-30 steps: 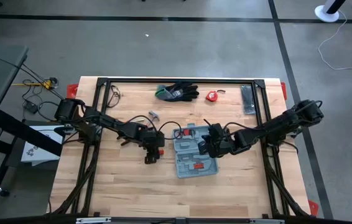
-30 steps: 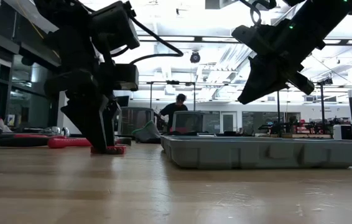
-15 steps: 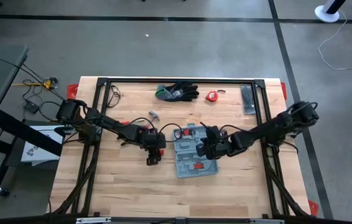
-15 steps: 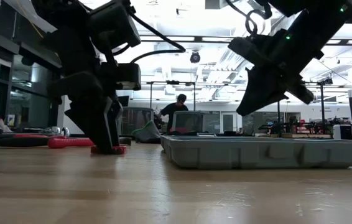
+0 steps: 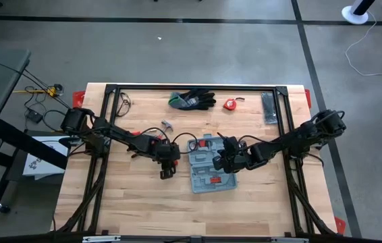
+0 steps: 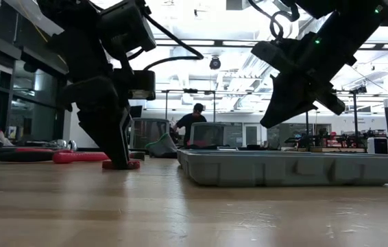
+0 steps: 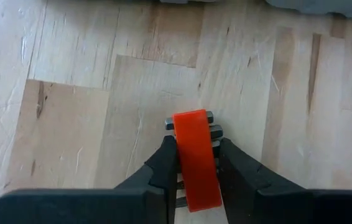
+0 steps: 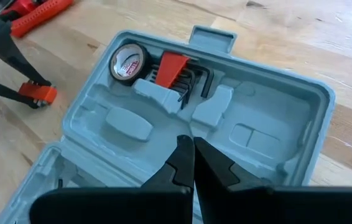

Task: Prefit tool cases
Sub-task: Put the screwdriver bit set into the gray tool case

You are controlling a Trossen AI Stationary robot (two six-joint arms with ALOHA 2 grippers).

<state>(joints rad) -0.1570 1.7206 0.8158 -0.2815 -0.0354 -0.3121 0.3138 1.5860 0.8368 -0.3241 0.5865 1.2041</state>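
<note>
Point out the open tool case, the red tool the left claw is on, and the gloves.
tool case (image 8: 275, 118): right wrist view, on the moulded inner tray.
red tool (image 7: 194, 155): left wrist view, on its red body between the fingers.
gloves (image 5: 192, 99): high view, on the dark pile's middle.

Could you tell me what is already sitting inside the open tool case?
Inside the tool case sit a tape roll and a red-holdered hex key set; another red item sits in the case's other half. The right gripper hides the part beneath it.

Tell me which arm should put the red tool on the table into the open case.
Left. Its gripper already straddles the red tool on the wood beside the case. The right gripper is shut and empty, above the case.
</note>
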